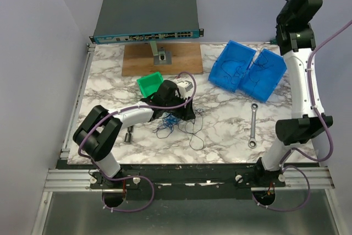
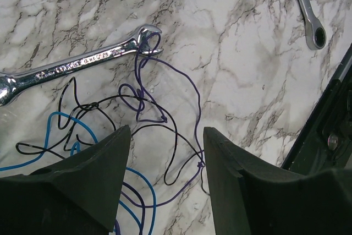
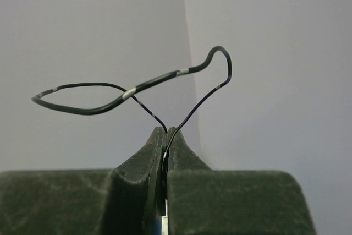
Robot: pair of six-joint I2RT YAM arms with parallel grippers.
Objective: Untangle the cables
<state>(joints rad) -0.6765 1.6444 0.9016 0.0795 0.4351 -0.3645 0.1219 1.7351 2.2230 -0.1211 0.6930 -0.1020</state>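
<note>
Marble-patterned worktop (image 1: pixel 220 136) under pale lilac walls fills the overhead view. A grey network switch (image 1: pixel 146 15) and a wooden board (image 1: pixel 143 61) lie at its far edge. A green bin (image 1: pixel 149 85) sits left of centre, and two blue bins (image 1: pixel 231 65) sit to the right. A silver wrench (image 1: pixel 253 126) lies on its own nearer the front. The cables (image 1: pixel 170 124) sit near the middle of the worktop, a small loose scribble of hair-thin blue and dark strands. The left gripper (image 1: pixel 184 113) is low over their far side. The right arm rises to the top of the view, and its gripper can be seen there, near the right corner.

From the left wrist, the left gripper's two fingers stand well apart with nothing between them, just above the tangle. The strands here are blue, black and purple, crossing one another in open curls flat on the marble. One purple strand (image 2: pixel 198 119) runs up to the forked end of an open-ended wrench (image 2: pixel 77 64) and loops there. Whether it is caught on the fork I cannot tell.

From the right wrist, the right gripper (image 3: pixel 166 131) is pinched fully closed on a banded black wire (image 3: pixel 154 82). The wire is glossy, with short pale bands. It springs up from the fingertips in a lopsided loop, held in the air against the bare wall.
</note>
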